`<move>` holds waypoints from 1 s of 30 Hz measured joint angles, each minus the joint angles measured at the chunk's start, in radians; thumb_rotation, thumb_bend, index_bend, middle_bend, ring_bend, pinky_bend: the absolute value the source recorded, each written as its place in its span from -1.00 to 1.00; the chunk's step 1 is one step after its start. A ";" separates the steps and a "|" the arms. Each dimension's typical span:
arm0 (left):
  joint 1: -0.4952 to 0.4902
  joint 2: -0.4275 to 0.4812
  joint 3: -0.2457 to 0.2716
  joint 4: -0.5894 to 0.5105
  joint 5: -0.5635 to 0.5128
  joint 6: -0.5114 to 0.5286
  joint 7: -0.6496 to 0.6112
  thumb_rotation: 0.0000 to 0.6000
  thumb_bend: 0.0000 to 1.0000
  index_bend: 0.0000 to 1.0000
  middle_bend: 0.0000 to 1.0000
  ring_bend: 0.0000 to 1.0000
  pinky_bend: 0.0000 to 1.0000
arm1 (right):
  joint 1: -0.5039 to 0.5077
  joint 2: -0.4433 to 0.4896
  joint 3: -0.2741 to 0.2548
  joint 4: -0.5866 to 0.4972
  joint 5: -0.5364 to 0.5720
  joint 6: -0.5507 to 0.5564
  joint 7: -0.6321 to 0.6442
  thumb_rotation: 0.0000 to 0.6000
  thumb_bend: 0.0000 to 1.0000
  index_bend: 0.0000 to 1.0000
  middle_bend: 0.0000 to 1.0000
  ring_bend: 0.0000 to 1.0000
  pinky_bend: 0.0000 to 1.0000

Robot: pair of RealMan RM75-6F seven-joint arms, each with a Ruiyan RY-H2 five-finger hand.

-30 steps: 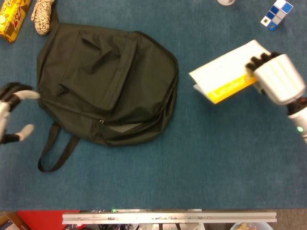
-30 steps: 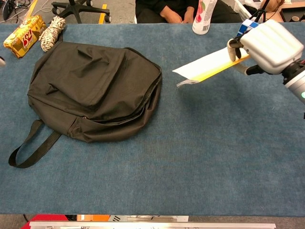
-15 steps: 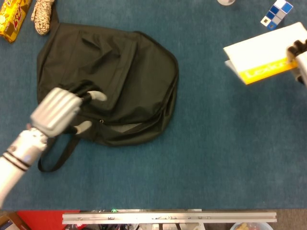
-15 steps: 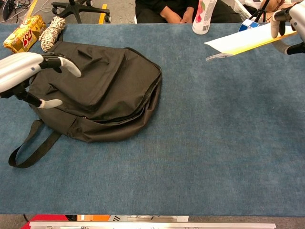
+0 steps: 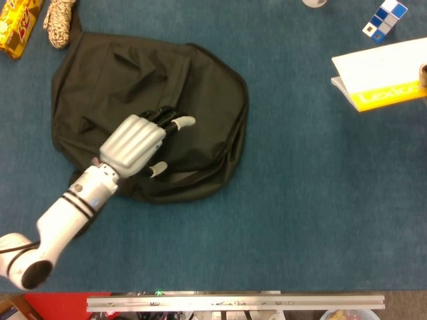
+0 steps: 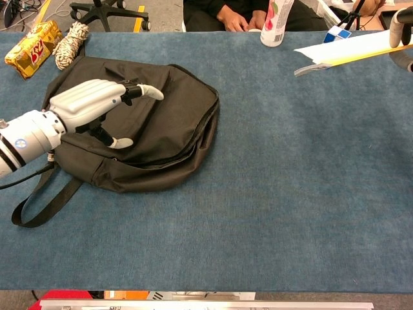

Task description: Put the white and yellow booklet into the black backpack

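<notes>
Black backpack (image 5: 160,87) flat on the blue table (image 5: 287,220), opening seam along its near right edge, strap looped out at its near left. Over the backpack's near half: left hand (image 5: 137,143), palm down, fingers spread and holding nothing, one pale fingertip (image 5: 187,121) reaching toward the backpack's middle, thumb tip just above the seam; whether touching the fabric or hanging just over it, cannot tell. In the chest view, same hand (image 6: 90,106) above the backpack's front panel, forearm running off past the backpack's left side.

Well right of the backpack, at the frame edge: white and yellow booklet (image 5: 380,80), lifted off the table, yellow band along its near edge, seen edge-on and tilted in the chest view (image 6: 352,51). Pinched at its far right end by the right hand (image 6: 401,29), mostly out of frame, only a sliver showing; lie of the remaining fingers, cannot tell.

Beyond the backpack's far left corner: yellow snack packet (image 5: 17,27) and bundle of speckled rope (image 5: 60,20), side by side. Far right of the backpack, beyond the booklet: blue and white cube puzzle (image 5: 385,19). Between backpack and booklet at the table's far edge: white bottle (image 6: 276,22).
</notes>
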 measured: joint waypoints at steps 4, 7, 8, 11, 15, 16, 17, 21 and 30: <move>-0.036 -0.045 -0.012 0.015 -0.089 -0.044 0.077 1.00 -0.59 -0.81 -0.77 -0.82 -0.48 | -0.003 -0.003 0.000 0.000 -0.004 0.000 0.003 1.00 -0.43 0.75 0.40 0.21 0.43; -0.059 -0.081 -0.016 0.028 -0.137 -0.062 0.125 1.00 -0.59 -0.81 -0.77 -0.82 -0.49 | -0.003 -0.003 0.002 0.000 -0.005 0.000 0.006 1.00 -0.43 0.76 0.40 0.21 0.43; -0.065 -0.091 -0.017 0.032 -0.151 -0.066 0.136 1.00 -0.59 -0.81 -0.77 -0.82 -0.49 | -0.003 -0.004 0.003 0.000 -0.004 -0.001 0.006 1.00 -0.43 0.76 0.40 0.21 0.43; -0.083 -0.120 -0.019 0.046 -0.201 -0.081 0.165 1.00 -0.60 -0.82 -0.79 -0.83 -0.49 | -0.005 -0.004 0.004 0.001 -0.004 -0.003 0.009 1.00 -0.43 0.76 0.40 0.21 0.43; -0.107 -0.152 -0.019 0.061 -0.283 -0.106 0.205 1.00 -0.62 -0.89 -0.89 -0.93 -0.54 | -0.007 -0.003 0.005 0.004 -0.003 -0.005 0.012 1.00 -0.43 0.76 0.40 0.22 0.43; -0.115 -0.161 -0.018 0.064 -0.312 -0.112 0.221 1.00 -0.63 -0.92 -0.92 -0.96 -0.56 | -0.008 -0.003 0.006 0.005 -0.002 -0.005 0.013 1.00 -0.43 0.76 0.40 0.22 0.43; -0.121 -0.168 -0.017 0.066 -0.335 -0.115 0.236 1.00 -0.63 -0.94 -0.95 -0.98 -0.58 | -0.008 -0.003 0.006 0.007 -0.002 -0.005 0.014 1.00 -0.43 0.76 0.40 0.22 0.43; -0.149 -0.209 -0.011 0.078 -0.429 -0.113 0.315 1.00 -0.65 -0.97 -0.99 -1.00 -0.62 | -0.010 -0.006 0.007 0.015 -0.001 -0.008 0.026 1.00 -0.43 0.79 0.40 0.22 0.44; -0.152 -0.359 -0.017 0.187 -0.487 0.038 0.362 1.00 -0.65 -0.47 -0.57 -0.63 -0.34 | -0.014 -0.017 0.004 0.029 -0.004 -0.012 0.049 1.00 -0.43 0.79 0.41 0.22 0.44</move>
